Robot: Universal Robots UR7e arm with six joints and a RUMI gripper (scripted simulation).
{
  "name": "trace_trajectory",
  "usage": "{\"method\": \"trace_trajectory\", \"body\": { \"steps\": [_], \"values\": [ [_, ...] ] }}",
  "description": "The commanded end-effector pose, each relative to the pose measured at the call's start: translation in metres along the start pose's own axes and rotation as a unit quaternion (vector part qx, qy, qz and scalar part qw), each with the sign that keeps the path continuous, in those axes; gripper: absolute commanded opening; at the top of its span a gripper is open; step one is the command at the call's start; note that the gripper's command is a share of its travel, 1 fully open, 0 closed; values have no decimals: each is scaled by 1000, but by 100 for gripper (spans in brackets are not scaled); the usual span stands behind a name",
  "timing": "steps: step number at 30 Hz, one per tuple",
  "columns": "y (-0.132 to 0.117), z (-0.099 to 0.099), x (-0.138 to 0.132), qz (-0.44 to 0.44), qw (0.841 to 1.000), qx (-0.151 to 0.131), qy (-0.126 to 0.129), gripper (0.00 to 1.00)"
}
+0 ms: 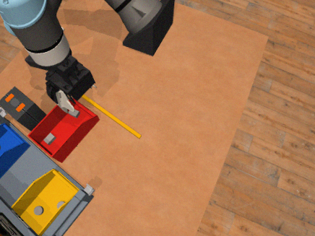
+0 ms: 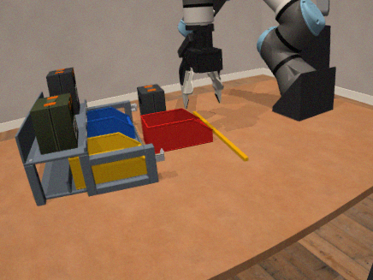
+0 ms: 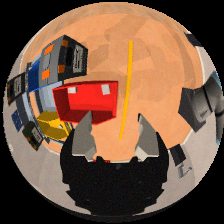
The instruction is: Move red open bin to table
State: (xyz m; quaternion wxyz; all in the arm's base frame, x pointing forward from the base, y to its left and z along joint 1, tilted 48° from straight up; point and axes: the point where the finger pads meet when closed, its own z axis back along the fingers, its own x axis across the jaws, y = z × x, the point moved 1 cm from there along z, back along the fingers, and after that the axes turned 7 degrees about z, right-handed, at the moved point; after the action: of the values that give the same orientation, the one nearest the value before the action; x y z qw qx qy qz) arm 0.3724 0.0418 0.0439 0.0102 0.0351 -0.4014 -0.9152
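The red open bin (image 1: 63, 130) stands upright on the table beside the shelf, also in the exterior view (image 2: 176, 128) and the wrist view (image 3: 90, 101). Small grey parts (image 1: 49, 138) lie inside it. My gripper (image 2: 201, 91) hangs above the bin's far right corner, fingers apart and clear of the bin wall, holding nothing. In the top view the gripper (image 1: 68, 104) overlaps the bin's rear edge.
A grey shelf (image 2: 60, 164) at the left holds a yellow bin (image 2: 109, 157), a blue bin (image 2: 107, 121) and a dark green box (image 2: 51, 122). A black box (image 2: 150, 98) stands behind the red bin. A yellow stick (image 2: 220, 135) lies right of the bin.
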Motion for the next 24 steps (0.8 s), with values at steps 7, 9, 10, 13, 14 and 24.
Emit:
{"method": "trace_trajectory", "body": {
  "steps": [7,9,10,13,14,24],
  "values": [
    [0,15,0,0,1000,0,-1,58],
    [0,16,0,0,1000,0,-1,58],
    [0,16,0,0,1000,0,-1,58],
    [0,17,0,0,1000,0,-1,58],
    [0,17,0,0,1000,0,-1,58],
    [0,17,0,0,1000,0,-1,0]
  ]
}}
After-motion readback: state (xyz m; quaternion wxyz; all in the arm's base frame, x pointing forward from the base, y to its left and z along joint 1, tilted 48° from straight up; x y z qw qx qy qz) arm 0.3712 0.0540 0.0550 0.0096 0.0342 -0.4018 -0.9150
